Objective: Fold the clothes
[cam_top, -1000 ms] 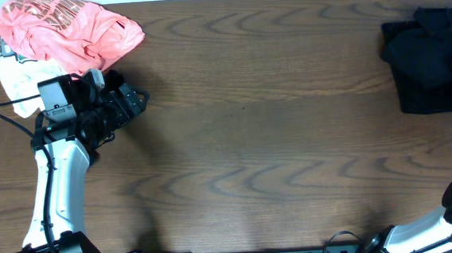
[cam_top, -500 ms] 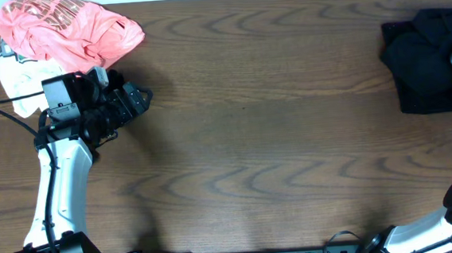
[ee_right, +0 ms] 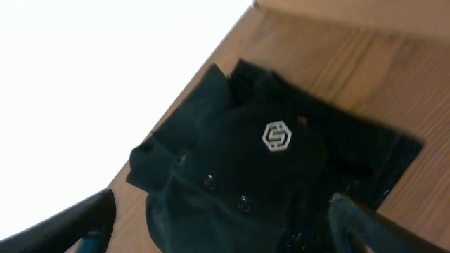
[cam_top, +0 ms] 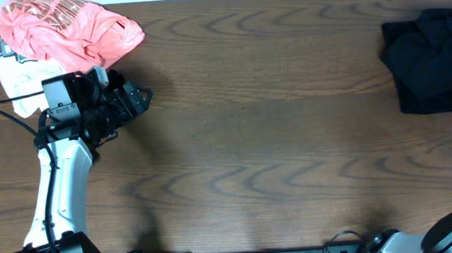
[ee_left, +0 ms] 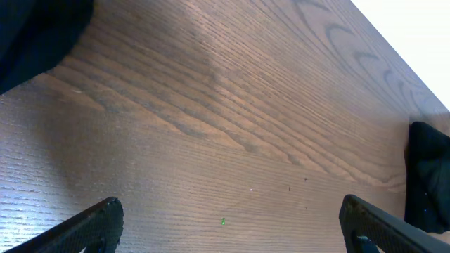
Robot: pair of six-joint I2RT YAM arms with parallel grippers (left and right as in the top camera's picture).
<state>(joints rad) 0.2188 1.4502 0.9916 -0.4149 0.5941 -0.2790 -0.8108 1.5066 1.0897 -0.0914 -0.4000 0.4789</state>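
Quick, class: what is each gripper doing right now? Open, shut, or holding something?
Left gripper: open, holding nothing, over bare table.
Right gripper: open, holding nothing, above the black garment.

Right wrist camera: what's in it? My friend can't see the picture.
A crumpled black fabric garment with a small white logo lies on the brown wooden table. The robot's right hand hovers above it, fingers spread wide, holding nothing.

Bright even light, soft shadows, blown-out white background, black clothes [ee_right: 225,161] blurred
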